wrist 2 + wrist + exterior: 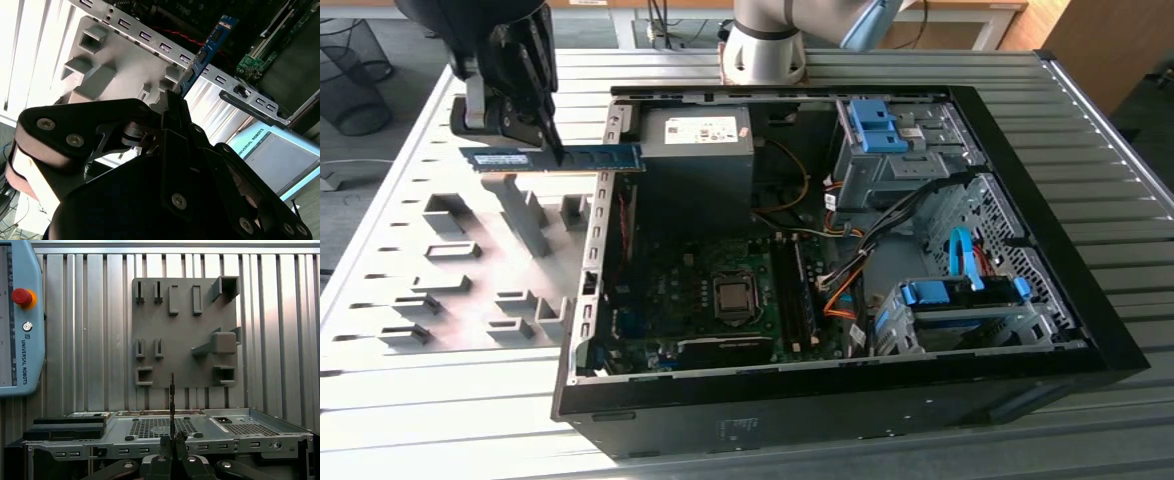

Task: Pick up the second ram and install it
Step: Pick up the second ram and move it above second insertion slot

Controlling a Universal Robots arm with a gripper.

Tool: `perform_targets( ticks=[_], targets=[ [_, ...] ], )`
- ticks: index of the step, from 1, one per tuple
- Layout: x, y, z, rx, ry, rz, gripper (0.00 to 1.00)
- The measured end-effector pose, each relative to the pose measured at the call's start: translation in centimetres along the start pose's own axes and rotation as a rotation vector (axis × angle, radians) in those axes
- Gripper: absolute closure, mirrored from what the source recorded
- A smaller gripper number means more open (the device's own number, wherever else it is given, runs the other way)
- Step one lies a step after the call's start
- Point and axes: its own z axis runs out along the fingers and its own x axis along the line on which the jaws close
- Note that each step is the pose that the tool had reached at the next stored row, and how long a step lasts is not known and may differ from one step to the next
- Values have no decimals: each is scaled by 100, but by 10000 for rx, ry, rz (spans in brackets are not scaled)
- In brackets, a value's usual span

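My gripper [552, 150] is shut on the second ram [594, 156], a long blue-green stick with black chips. I hold it level in the air, near its middle. It hangs over the edge where the grey fixture plate [467, 270] meets the open computer case's left wall [598, 250] in the exterior view. In the second wrist view the ram [209, 46] sticks out past the gripper [176, 101] toward the case. The first wrist view shows the ram [171, 400] edge-on as a thin upright line above the gripper [172, 441]. The motherboard's long memory slots [797, 290] lie further inside the case.
The case holds a power supply [698, 135], blue drive cages [887, 130] and orange and black cables [847, 290]. Raised grey blocks [222, 342] stand on the fixture plate. A teach pendant [20, 315] lies on the ribbed metal table [440, 400]. The arm's base [763, 45] stands behind the case.
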Motion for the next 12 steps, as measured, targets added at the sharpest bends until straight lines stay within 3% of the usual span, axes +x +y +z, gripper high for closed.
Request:
perform_targets(
  ticks=[12],
  targets=[
    [-2, -54, -1, 0, 0, 0, 86]
  ],
)
